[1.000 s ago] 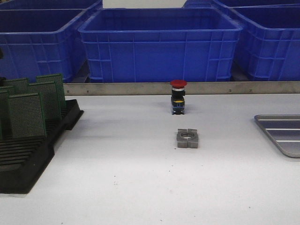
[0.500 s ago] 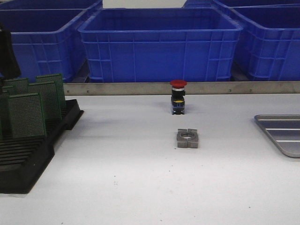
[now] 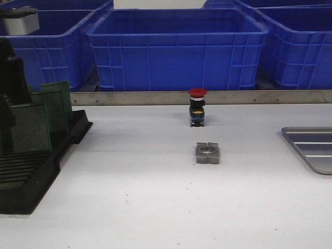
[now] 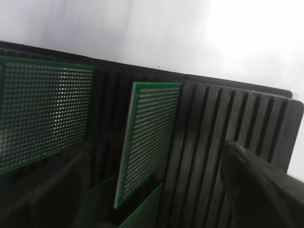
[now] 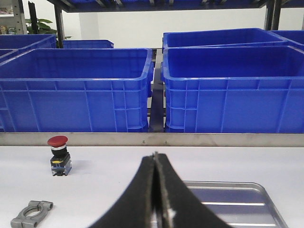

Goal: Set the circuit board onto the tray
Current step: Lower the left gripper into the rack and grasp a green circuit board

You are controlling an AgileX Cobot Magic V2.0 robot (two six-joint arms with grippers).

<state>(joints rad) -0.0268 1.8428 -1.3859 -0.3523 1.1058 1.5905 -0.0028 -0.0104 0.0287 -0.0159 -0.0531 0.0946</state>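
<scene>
Several green perforated circuit boards [image 3: 30, 127] stand upright in a black slotted rack [image 3: 31, 176] at the left of the table. My left gripper [image 3: 10, 96] hangs over the rack's front boards. In the left wrist view it is open [image 4: 152, 190], its dark fingers [image 4: 259, 185] on either side of one upright board [image 4: 149, 137] without touching it. Another board [image 4: 42, 114] stands beside it. The silver ribbed tray [image 3: 313, 147] lies at the right edge, empty. My right gripper [image 5: 155, 161] is shut and empty, above the table just before the tray [image 5: 232, 202].
Big blue plastic bins [image 3: 176, 49] line the back behind a metal rail [image 3: 207, 97]. A red-capped push button [image 3: 197, 107] and a grey metal clamp block [image 3: 207, 153] sit mid-table between rack and tray.
My left arm has come into the front view from the upper left and lowered over the boards in the rack. Nothing else has moved.
</scene>
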